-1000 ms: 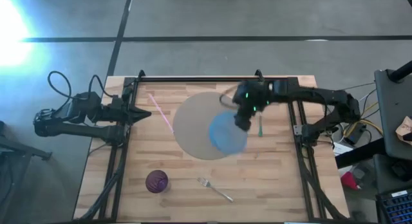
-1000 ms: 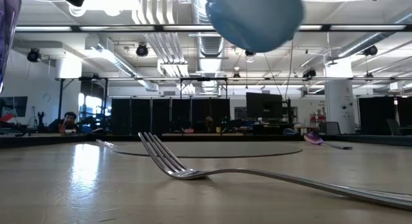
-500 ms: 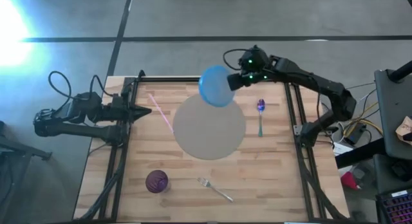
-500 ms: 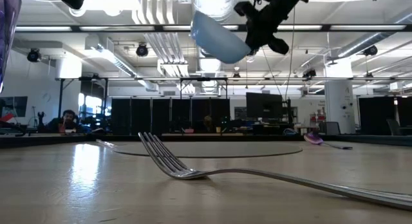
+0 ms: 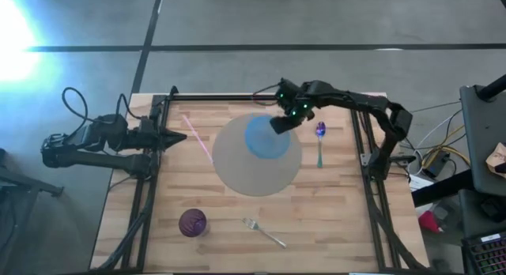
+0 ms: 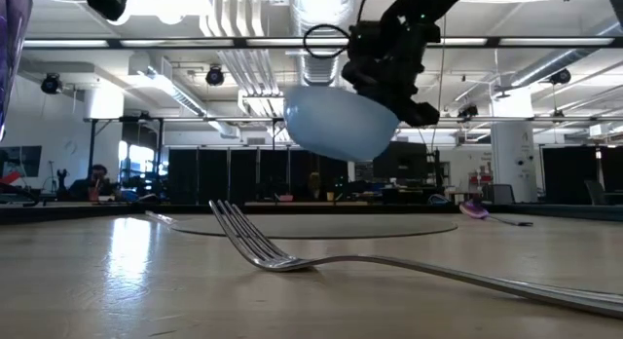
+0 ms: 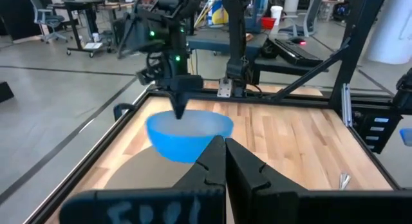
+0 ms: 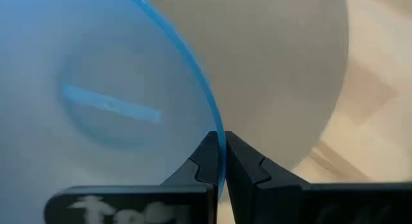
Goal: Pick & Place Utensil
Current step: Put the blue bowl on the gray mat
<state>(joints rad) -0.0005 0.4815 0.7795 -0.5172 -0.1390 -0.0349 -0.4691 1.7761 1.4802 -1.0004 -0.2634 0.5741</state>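
A blue bowl (image 5: 263, 138) hangs opening-up above the far part of a round grey mat (image 5: 257, 176), with my right gripper (image 5: 281, 123) shut on its rim. In the low view the bowl (image 6: 341, 127) is clear of the mat. A purple spoon (image 5: 319, 141) lies flat on the wood right of the mat. A metal fork (image 5: 265, 231) lies flat near the front edge. My left gripper (image 5: 179, 137) stays shut at the table's left side, level and touching nothing. My right gripper pinches the bowl's rim (image 8: 215, 130) on its far right side, one finger inside the bowl and one outside. The fingers come from above, slanting down from the table's right. The bowl hangs roughly level, opening up, lifted clear of the mat.
A purple cup (image 5: 192, 222) stands near the front left. A pink stick (image 5: 198, 138) lies on the wood left of the mat. Black rails (image 5: 146, 196) run along both sides of the table.
My right gripper has swung the bowl from high over the mat's right part toward the far edge, then down over the mat's far part. The bowl, tipped on its side half a second ago, now hangs lower with its opening up.
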